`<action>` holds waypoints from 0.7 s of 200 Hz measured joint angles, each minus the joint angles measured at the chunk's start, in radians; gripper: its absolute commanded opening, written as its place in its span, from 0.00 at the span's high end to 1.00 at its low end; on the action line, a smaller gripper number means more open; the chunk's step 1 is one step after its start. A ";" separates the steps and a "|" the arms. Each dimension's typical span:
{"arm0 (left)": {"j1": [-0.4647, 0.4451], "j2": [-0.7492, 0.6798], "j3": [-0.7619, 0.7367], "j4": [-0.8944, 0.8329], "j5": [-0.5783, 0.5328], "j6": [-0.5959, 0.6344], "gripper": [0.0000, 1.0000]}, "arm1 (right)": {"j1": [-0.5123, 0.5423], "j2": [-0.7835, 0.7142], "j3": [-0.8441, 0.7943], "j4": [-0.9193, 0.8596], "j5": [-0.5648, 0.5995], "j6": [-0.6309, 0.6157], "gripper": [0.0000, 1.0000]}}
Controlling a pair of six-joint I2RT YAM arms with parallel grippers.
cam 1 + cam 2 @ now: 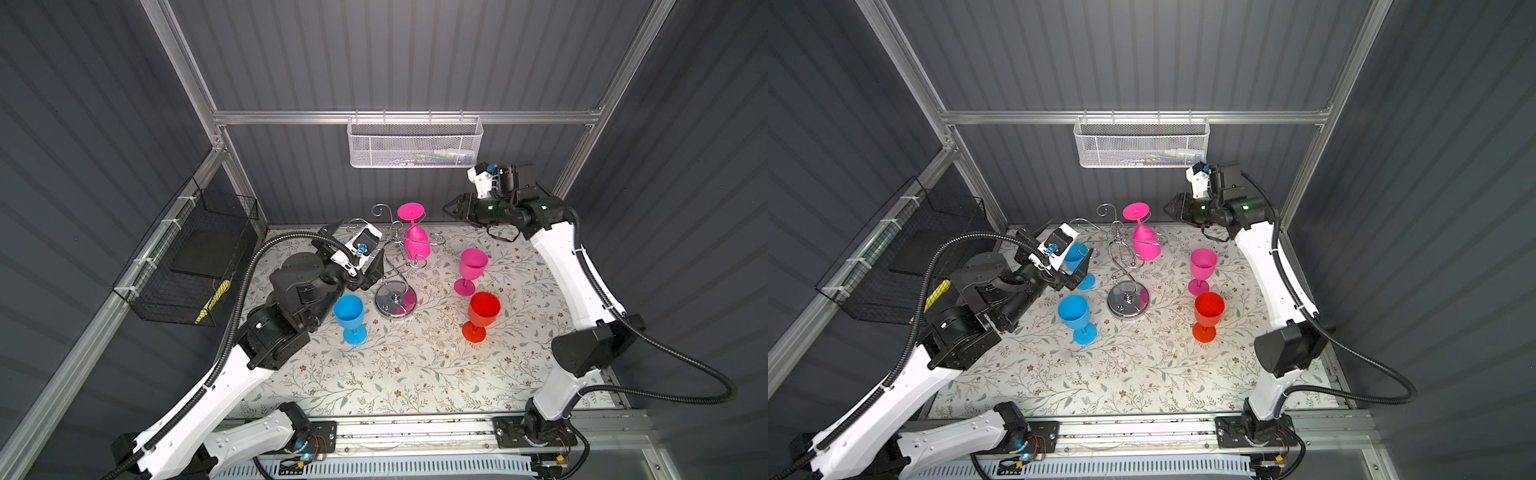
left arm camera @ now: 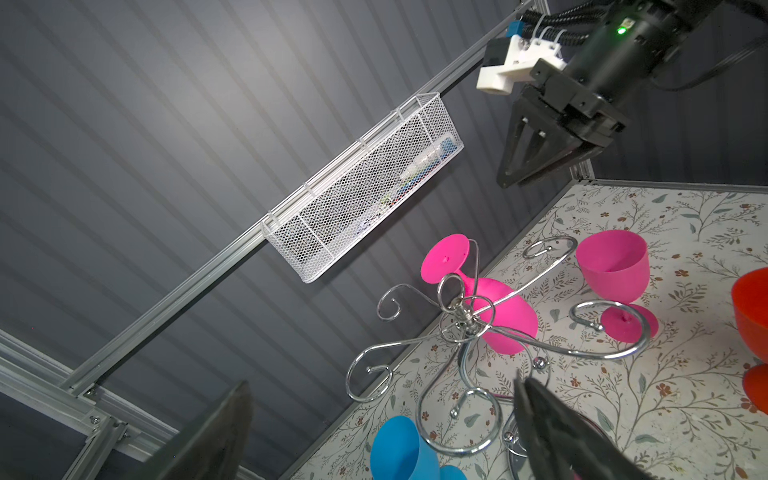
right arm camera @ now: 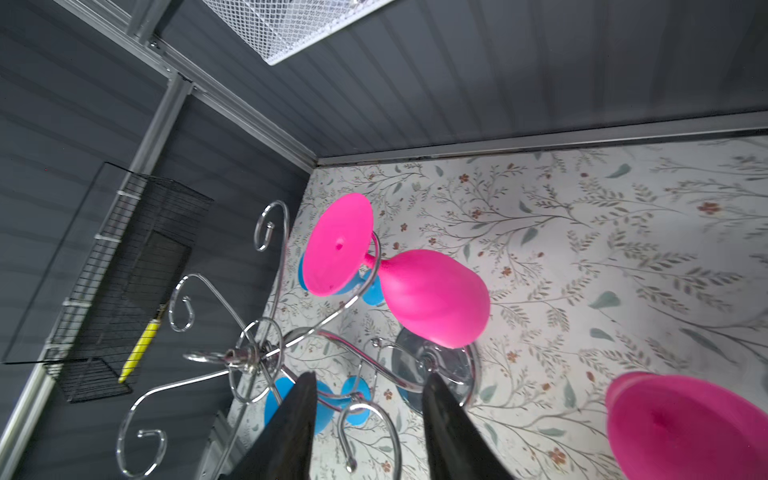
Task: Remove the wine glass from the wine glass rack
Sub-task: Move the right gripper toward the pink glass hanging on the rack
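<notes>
- I see one pink wine glass (image 1: pixel 415 237) hanging upside down on the chrome wine glass rack (image 1: pixel 395 266), its foot caught in a scroll arm.
- My right gripper (image 1: pixel 451 206) hovers beside and above that foot, apart from it, fingers partly spread with nothing between them.
- My left gripper (image 2: pixel 382 432) stands wide open and empty near the rack's stem.
- The floral tabletop (image 1: pixel 395 374) also carries upright blue, pink and red glasses; grey ribbed walls surround it.

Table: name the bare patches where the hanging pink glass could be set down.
Free: the wide front strip of the table, nearer than the blue glass and red glass. Crowded: around the wine glass rack, between the left gripper and the standing pink glass.
</notes>
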 measured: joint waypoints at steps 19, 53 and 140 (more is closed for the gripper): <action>0.000 -0.001 -0.005 -0.008 0.001 -0.010 0.00 | -0.014 0.070 0.035 0.054 -0.077 0.055 0.62; 0.000 -0.001 -0.008 -0.024 0.006 -0.026 0.00 | -0.022 0.188 0.084 0.115 -0.178 0.130 0.62; 0.000 -0.003 -0.029 -0.046 0.013 -0.055 0.00 | -0.029 0.296 0.089 0.278 -0.341 0.280 0.65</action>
